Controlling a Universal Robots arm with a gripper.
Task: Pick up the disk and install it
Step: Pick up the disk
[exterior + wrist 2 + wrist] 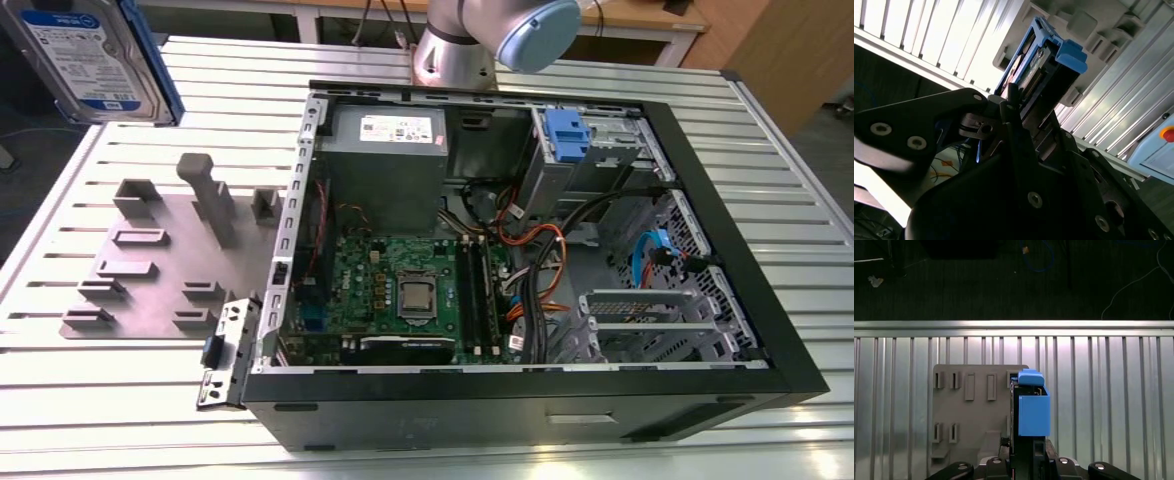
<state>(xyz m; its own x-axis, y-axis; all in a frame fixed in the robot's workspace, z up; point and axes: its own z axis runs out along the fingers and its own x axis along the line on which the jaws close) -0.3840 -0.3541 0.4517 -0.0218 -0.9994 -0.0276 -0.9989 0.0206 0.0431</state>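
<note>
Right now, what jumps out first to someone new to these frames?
The disk, silver with blue rails, hangs high at the exterior view's left, clamped between the jaws in both wrist views. The grey fixture plate lies on the slatted table beside the open computer case, its motherboard exposed.
</note>
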